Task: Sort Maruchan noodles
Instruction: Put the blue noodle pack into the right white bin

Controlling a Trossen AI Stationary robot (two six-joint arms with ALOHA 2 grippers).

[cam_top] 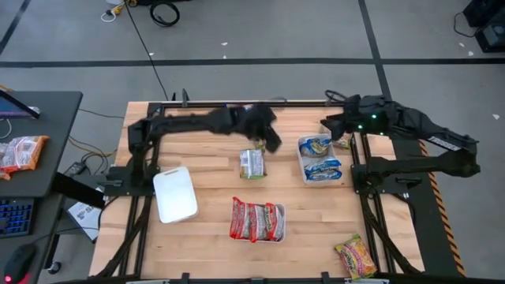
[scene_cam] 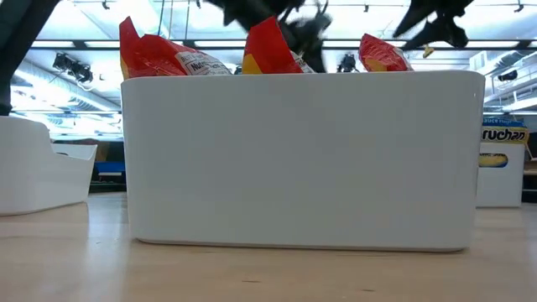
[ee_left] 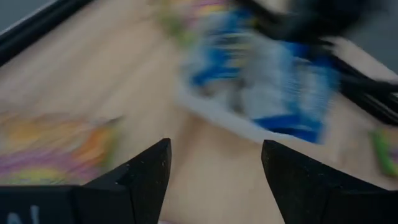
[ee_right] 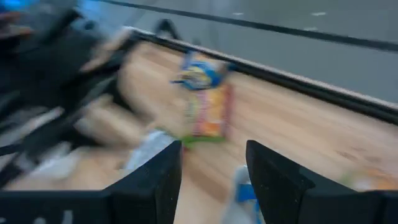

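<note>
A: Three white rectangular trays (cam_top: 175, 193) on your wooden table (cam_top: 205, 229), operator. List the contents.

B: Red-and-silver crinkly ramen packets (cam_top: 256, 219) fill your front centre tray. Blue-and-yellow packets (cam_top: 319, 158) fill the tray on the right. The left tray shows only white.

A: Loose stock?

B: One yellow-orange-green packet (cam_top: 252, 163) lies mid-table; another (cam_top: 357, 256) sits near the front right corner.

A: Your grippers?

B: Left gripper (ee_left: 214, 171) hangs above the table's middle at the back, near the loose packet, fingers spread, holding nothing. Right gripper (ee_right: 213, 171) sits by the blue tray's far edge, fingers parted, nothing between them.
</note>
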